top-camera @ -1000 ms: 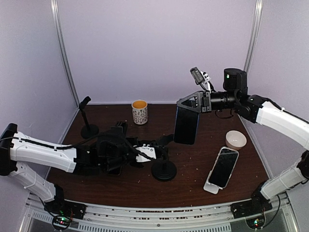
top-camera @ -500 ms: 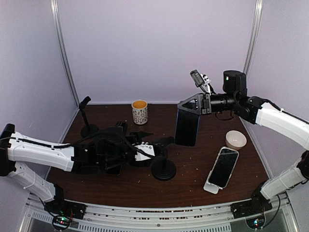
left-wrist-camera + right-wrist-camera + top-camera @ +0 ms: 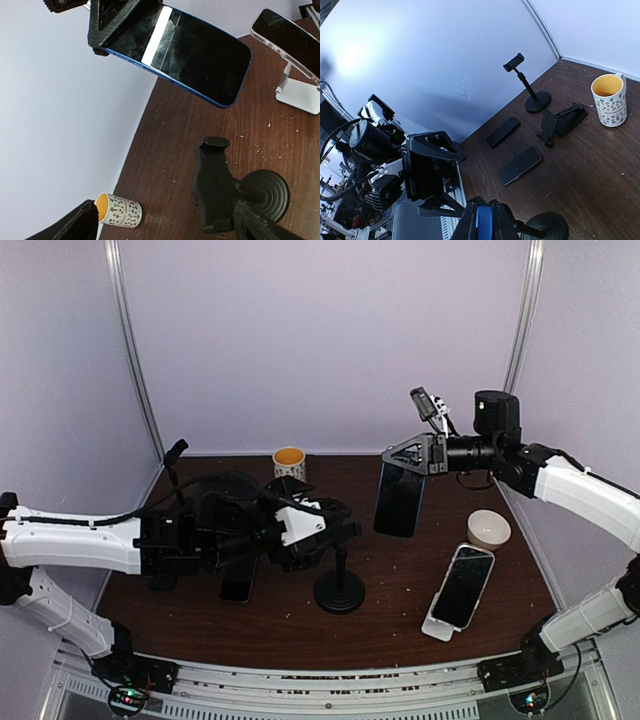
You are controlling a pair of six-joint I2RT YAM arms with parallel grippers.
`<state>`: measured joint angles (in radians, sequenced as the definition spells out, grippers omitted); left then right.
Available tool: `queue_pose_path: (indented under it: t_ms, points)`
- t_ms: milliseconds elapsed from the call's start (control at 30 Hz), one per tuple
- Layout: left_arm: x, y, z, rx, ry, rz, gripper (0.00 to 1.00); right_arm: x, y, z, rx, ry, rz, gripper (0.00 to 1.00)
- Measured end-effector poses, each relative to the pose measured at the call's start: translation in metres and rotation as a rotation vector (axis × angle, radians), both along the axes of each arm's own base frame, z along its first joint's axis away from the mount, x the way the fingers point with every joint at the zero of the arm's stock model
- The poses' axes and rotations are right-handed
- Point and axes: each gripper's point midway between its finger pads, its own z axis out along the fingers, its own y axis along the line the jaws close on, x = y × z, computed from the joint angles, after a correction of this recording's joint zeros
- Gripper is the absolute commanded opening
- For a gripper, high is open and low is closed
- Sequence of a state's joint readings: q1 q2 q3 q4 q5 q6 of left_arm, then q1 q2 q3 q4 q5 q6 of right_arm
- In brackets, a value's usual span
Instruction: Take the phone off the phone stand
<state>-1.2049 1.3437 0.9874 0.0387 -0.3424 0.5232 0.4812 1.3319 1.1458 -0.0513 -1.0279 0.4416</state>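
The left gripper [image 3: 338,535] reaches over the brown table [image 3: 400,625] with its fingers spread wide. Its own wrist camera shows the cradle of the black phone stand [image 3: 216,186] between them, though contact with either finger cannot be judged. The overhead view hides most of what lies under that arm. The right wrist camera shows a near handset [image 3: 520,165] and a far handset [image 3: 502,131] lying flat there, a folding holder [image 3: 565,120] beside them and a slim stand [image 3: 525,85] towards the wall. A patterned mug [image 3: 289,470] stands at the back. Right of the phone stand and well clear of it, the phone [image 3: 400,498] hangs upright above the table, its top end pinched in the right gripper [image 3: 408,458]. The right wrist camera shows only its blue edge between the clamped fingers, while the left wrist camera shows its whole dark screen. Farther right sit a white bowl [image 3: 489,529] and a second phone [image 3: 461,587] leaning on a white holder [image 3: 437,628].
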Motion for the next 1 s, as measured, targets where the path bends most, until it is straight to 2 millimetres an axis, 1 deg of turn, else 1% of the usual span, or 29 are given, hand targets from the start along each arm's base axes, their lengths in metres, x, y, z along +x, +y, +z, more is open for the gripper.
queue_pose_path:
  t_ms: [67,167,300,500,567,700,833,1000]
  points:
    - [0.003,-0.006,-0.002,0.014,0.013,0.004,0.98,0.005,-0.008,0.001,0.003,-0.003,-0.025,0.00]
    - [0.007,-0.017,-0.011,0.058,0.034,0.006,0.97,0.013,-0.021,0.005,0.010,-0.010,-0.066,0.00]
    - [0.010,-0.027,-0.024,0.115,0.059,0.007,0.89,0.017,-0.032,0.008,0.021,-0.021,-0.099,0.00]
    - [0.017,-0.039,-0.036,0.182,0.078,0.020,0.77,0.018,-0.034,0.005,0.030,-0.007,-0.102,0.00]
    - [0.019,-0.040,-0.042,0.204,0.084,0.025,0.74,0.018,-0.035,0.005,0.033,-0.007,-0.102,0.00]
    - [0.019,-0.040,-0.051,0.236,0.095,0.026,0.66,0.019,-0.035,0.005,0.037,-0.008,-0.101,0.00]
    - [0.019,-0.040,-0.055,0.253,0.099,0.030,0.55,0.019,-0.035,0.006,0.042,-0.006,-0.101,0.00]
    - [0.020,-0.036,-0.059,0.275,0.099,0.039,0.38,0.018,-0.035,0.006,0.044,-0.004,-0.098,0.00]
